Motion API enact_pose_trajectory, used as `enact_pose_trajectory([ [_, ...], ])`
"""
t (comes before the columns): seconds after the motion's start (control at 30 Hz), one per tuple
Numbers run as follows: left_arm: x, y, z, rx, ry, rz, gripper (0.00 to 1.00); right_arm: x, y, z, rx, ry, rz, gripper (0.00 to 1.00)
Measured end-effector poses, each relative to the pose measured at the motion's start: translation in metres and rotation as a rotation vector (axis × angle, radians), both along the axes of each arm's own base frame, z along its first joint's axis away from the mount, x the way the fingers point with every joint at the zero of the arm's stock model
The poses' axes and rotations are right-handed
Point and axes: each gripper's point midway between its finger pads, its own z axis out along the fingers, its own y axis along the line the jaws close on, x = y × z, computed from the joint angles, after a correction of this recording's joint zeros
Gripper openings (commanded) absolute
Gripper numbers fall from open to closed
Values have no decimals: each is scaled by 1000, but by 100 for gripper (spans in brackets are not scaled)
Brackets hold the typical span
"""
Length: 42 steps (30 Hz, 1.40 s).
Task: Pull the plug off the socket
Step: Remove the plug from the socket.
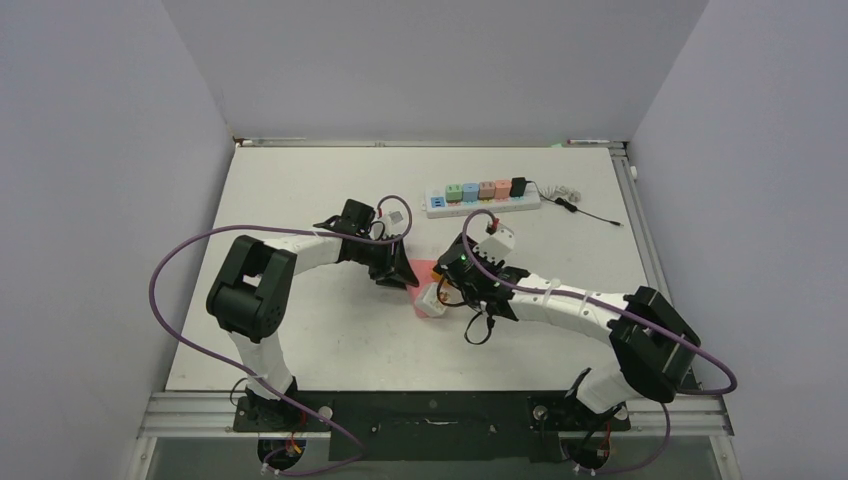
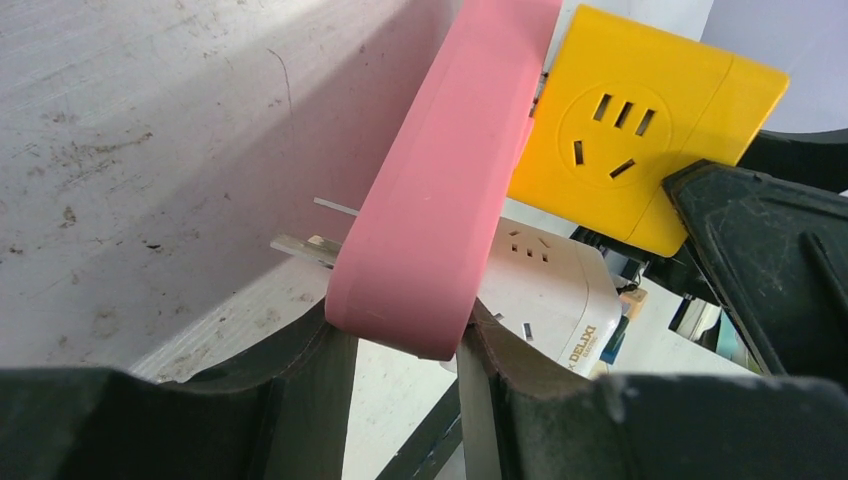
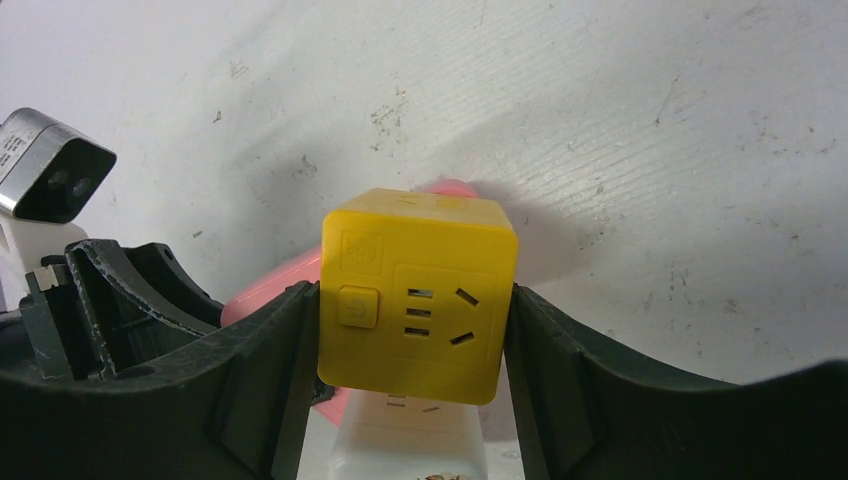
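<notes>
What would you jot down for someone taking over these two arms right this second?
Left fingers: shut on the pink socket.
Right fingers: shut on the yellow plug cube.
Both parts are near the middle of the table, touching, apparently not yet apart; a white cube is right beside them.
Done: both parts gripped.
To do: pull them apart.

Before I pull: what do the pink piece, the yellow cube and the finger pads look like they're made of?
Pink piece: probably moulded plastic with a smooth matte finish, rounded edges and no glare.
Yellow cube: hard plastic with a satin finish, crisply moulded slots and a button.
Finger pads: dark, possibly rubbery or printed plastic. The surface is dull, scuffed and dusty.
</notes>
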Motion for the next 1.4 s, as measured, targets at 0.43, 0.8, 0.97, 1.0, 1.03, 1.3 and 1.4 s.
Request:
enact_pose_trajectory([
  [0.43,-7,5,-1,8,46,2,0,-4,12,6,-144,-75,-21,5],
  [0.8,-7,9,-4,29,72,28,0,2,17,3,-174,-72,-25,5],
  [0.97,-5,8,-4,30,62,29,0,4,9,-2,-80,-42,-20,5],
  [1.0,-5,8,-3,29,59,28,0,4,6,-2,-58,-36,-20,5],
  [1.03,-4,8,-3,29,56,27,0,5,4,-3,-32,-30,-18,5],
  [1.3,0,6,-2,28,33,28,0,7,-6,-8,132,15,1,5],
  [1.4,2,5,-2,28,25,28,0,8,-9,-9,177,28,3,5],
])
